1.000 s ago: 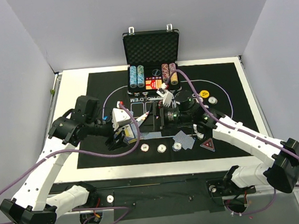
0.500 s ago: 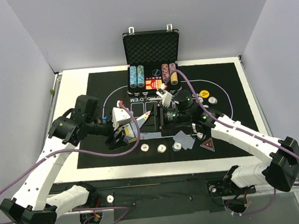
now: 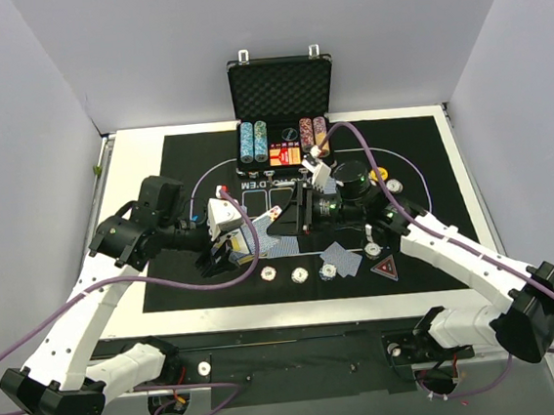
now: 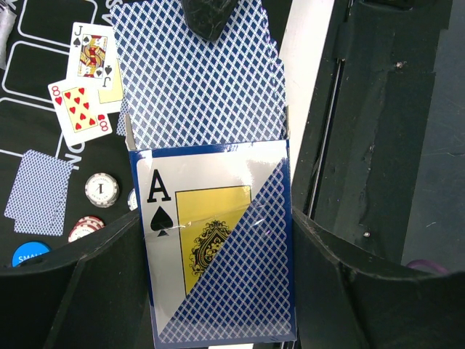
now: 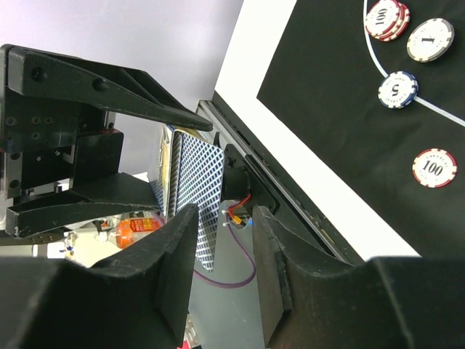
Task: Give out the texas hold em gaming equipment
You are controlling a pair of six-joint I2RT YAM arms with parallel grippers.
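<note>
My left gripper (image 3: 227, 254) (image 4: 214, 240) is shut on the card deck (image 4: 218, 247), an ace-of-spades box with blue-patterned cards (image 4: 196, 80) sticking out of its top. My right gripper (image 3: 279, 223) (image 5: 225, 218) is closing at the deck (image 5: 190, 182); one card's edge lies between its jaws and one fingertip (image 4: 207, 18) overlaps the protruding cards. A jack (image 4: 94, 54) and an eight of hearts (image 4: 80, 109) lie face up on the mat. Face-down cards (image 3: 339, 255) and striped chips (image 3: 300, 274) lie nearby. The triangular marker (image 3: 388, 267) sits at the right.
The open black case (image 3: 278, 90) with chip columns stands at the back. A yellow disc (image 3: 379, 173) and a white disc (image 3: 394, 185) lie on the black mat (image 3: 419, 155). More chips (image 5: 397, 89) show in the right wrist view. A blue disc (image 4: 29, 253) lies by the left gripper.
My right gripper has turned and moved slightly right, still at the deck held by my left gripper. The left arm and deck have stayed in place.
</note>
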